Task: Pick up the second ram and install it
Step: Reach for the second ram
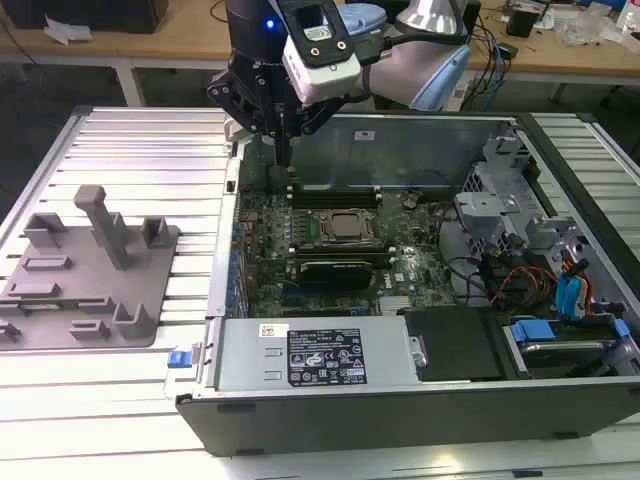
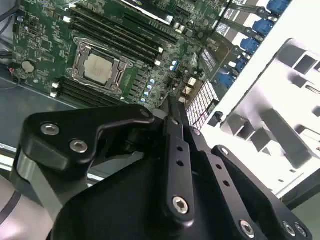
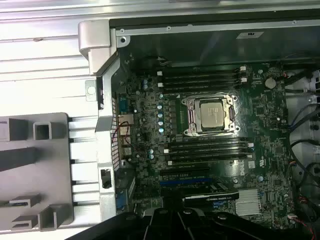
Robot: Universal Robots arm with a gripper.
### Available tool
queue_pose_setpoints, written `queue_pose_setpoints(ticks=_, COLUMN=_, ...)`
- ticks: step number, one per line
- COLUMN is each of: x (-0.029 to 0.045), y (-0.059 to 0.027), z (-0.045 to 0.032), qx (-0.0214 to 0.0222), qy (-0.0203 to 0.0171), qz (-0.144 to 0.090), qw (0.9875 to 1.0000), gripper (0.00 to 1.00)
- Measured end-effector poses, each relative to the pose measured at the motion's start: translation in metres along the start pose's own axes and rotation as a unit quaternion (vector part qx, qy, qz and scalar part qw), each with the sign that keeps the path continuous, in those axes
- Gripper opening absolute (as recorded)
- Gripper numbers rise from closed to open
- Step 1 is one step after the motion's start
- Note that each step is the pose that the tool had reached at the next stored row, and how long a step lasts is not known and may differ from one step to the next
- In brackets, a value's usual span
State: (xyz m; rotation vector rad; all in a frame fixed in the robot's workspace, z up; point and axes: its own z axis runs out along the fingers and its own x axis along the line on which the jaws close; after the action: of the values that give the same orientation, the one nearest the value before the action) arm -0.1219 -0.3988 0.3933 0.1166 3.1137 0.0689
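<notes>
Exterior view first: we see a slatted metal table carrying an open computer case, with a grey fixture tray lying beside it on the exterior view's left. The tray's slots look bare.

The green motherboard covers the case floor. The gripper hangs over its far corner on the exterior view's left, close to the far case wall. In the second wrist view its fingers are drawn together into 1 narrow column. We cannot tell whether a thin board is pinched between them, so the second ram's place is uncertain to us: it may be held there or already in a slot.

2 banks of memory slots flank the processor: a far bank and a near bank. The gripper tip stands just beside the far bank's end on the exterior view's left, so we judge the work is at that bank.

Small white latches mark the slot ends. To do this step well, we think the stick must stay upright and parallel to its slot, with both latches swung out. Pressure should come straight down and evenly at both ends. The close case wall leaves little room for sideways correction.
</notes>
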Motion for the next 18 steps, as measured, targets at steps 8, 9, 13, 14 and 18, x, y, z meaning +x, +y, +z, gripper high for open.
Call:
queue_pose_setpoints(ticks=8, x=0.0008, y=-0.0001, z=0.0, qx=0.0, qy=0.0, qz=0.0, qw=1.0, gripper=0.08)
queue_pose_setpoints(ticks=9, x=0.0016, y=-0.0001, z=0.0, qx=0.0, qy=0.0, qz=0.0, qw=1.0, gripper=0.08)
queue_pose_setpoints(ticks=13, x=0.0052, y=-0.0004, z=-0.0001, qx=0.0, qy=0.0, qz=0.0, qw=1.0, gripper=0.08)
queue_pose_setpoints(ticks=14, x=0.0055, y=-0.0004, z=-0.0001, qx=0.0, qy=0.0, qz=0.0, qw=1.0, gripper=0.08)
queue_pose_setpoints(ticks=18, x=0.0099, y=-0.0008, z=-0.0002, qx=0.0, qy=0.0, qz=0.0, qw=1.0, gripper=0.08)
